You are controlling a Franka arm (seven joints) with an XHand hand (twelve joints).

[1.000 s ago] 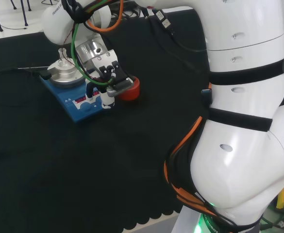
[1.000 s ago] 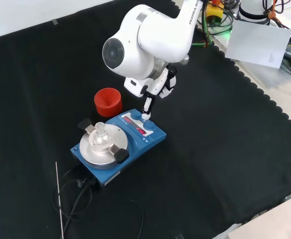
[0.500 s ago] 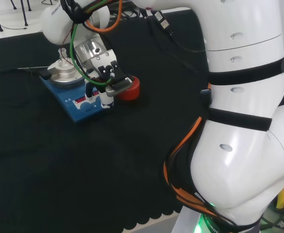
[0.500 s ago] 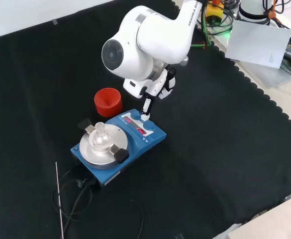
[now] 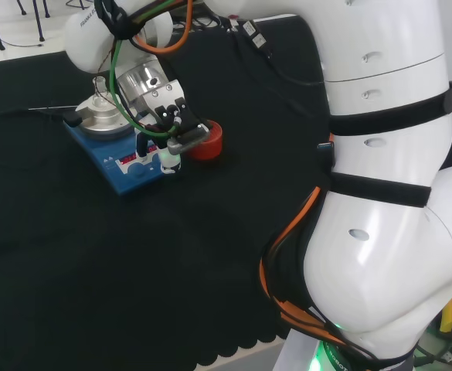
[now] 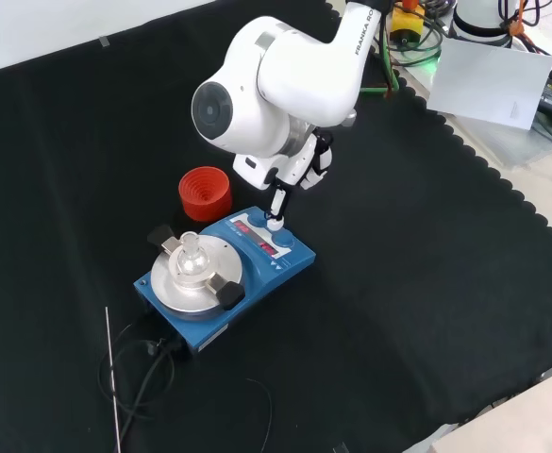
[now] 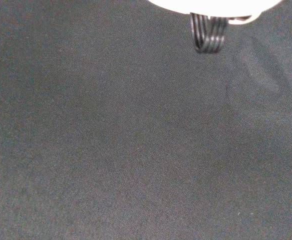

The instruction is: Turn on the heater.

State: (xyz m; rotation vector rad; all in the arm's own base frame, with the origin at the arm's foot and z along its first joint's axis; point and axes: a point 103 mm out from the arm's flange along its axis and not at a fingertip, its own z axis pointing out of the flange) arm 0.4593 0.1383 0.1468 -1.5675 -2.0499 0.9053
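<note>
The heater is a blue box with a round silver plate and red displays on its front panel. A small clear flask stands on the plate. The hand hangs over the panel end of the heater. One straight finger points down, and its tip rests on the panel near the displays. The hand holds nothing. In the wrist view, black cloth lies under a blurred white part of the hand.
A red ribbed ring stands on the cloth right beside the heater. A black cable and a thin rod run from the heater's plate end. The arm's white link hangs above the hand.
The hand has moved down a little. Its fingertip stays down on the heater. The heater, flask and ring have not moved.
</note>
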